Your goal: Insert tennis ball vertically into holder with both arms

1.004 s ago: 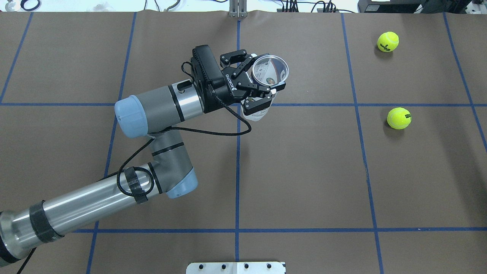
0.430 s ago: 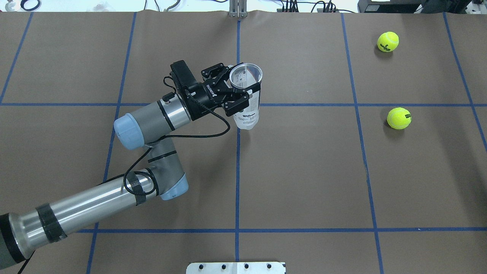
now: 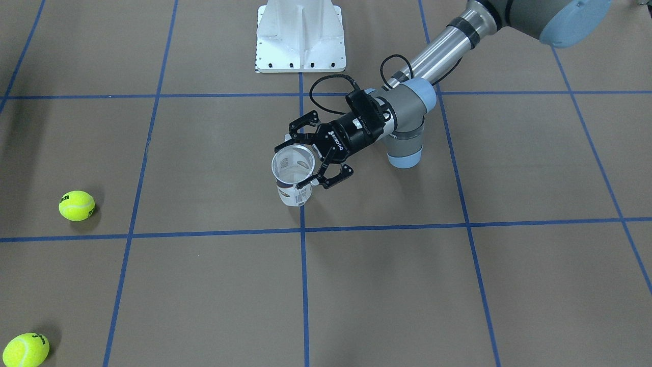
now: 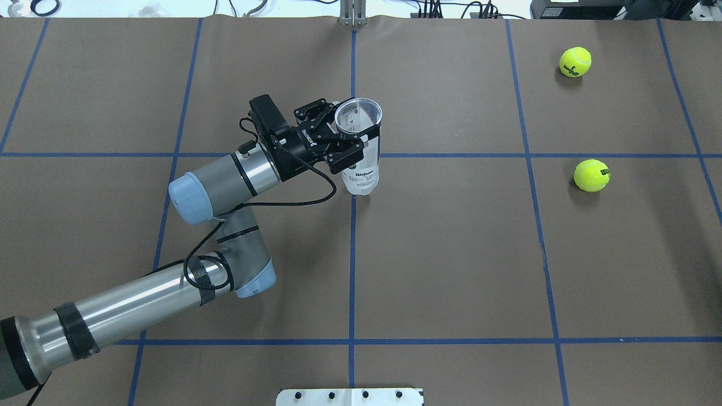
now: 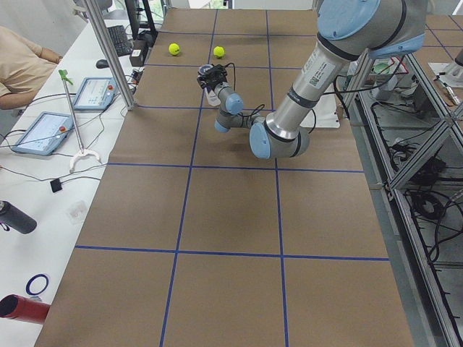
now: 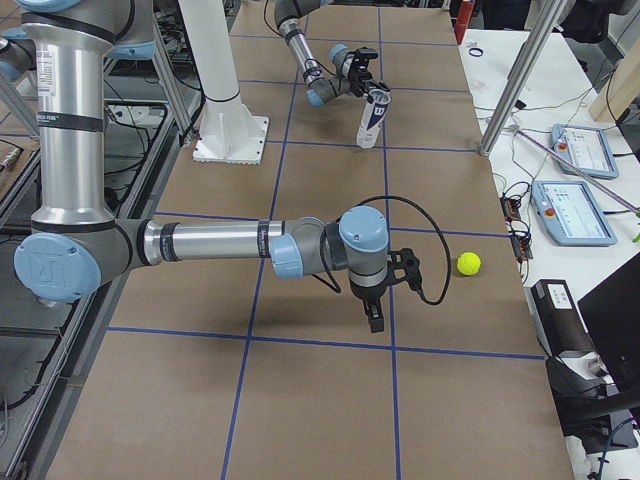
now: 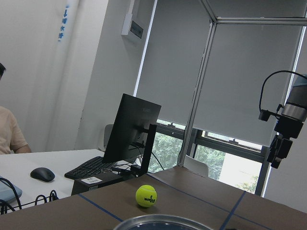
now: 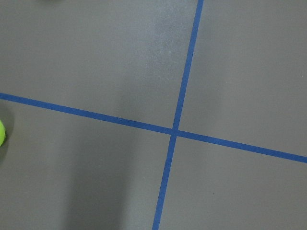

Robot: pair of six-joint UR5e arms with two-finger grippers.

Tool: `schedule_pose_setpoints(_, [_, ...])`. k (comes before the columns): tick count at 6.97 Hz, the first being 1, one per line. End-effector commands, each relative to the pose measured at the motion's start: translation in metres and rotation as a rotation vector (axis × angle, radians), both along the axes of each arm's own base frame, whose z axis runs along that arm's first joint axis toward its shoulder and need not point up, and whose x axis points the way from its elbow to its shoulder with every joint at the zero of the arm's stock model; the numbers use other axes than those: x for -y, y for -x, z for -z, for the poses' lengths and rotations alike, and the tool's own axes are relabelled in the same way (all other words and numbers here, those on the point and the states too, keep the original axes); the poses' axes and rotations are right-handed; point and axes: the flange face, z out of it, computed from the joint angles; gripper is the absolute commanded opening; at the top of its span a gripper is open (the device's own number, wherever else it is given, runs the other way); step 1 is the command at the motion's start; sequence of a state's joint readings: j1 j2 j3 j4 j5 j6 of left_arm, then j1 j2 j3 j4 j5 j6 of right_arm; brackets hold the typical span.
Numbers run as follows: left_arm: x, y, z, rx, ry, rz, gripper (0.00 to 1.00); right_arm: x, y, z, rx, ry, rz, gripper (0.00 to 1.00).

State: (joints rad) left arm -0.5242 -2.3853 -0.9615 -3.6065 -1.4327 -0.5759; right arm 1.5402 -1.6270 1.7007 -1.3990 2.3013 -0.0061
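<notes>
My left gripper (image 4: 360,136) is shut on the holder (image 4: 361,169), a clear tube with a white printed label, and grips it just below the rim. The tube stands upright with its open mouth up, near the table's centre line; it also shows in the front view (image 3: 293,178). I cannot tell whether its bottom touches the table. Two yellow tennis balls (image 4: 575,61) (image 4: 591,175) lie at the far right. My right gripper (image 6: 372,315) points down over the table beside one ball (image 6: 468,263). I cannot tell whether it is open or shut.
The white pedestal base (image 3: 300,35) stands at the robot's edge of the table. Blue tape lines cross the brown table cover. The right wrist view shows a tape cross and a ball's edge (image 8: 1,133). Tablets and a person sit past the far table edge (image 5: 43,130).
My left gripper has carried the holder to the left and lower, toward the table. The balls have not moved.
</notes>
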Motion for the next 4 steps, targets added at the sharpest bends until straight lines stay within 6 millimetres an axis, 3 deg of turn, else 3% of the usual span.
schedule_pose_setpoints(1, [-0.0019,-0.0026,-0.0080,0.024,-0.039,0.032,0.79,0.0009,0.0010,0.0023,0.013,-0.003,0.003,1.00])
schedule_pose_setpoints(4, [-0.0058,-0.0112,-0.0148,0.059,-0.051,0.043,0.79,0.0007,0.0016,0.0028,0.021,-0.001,0.004,1.00])
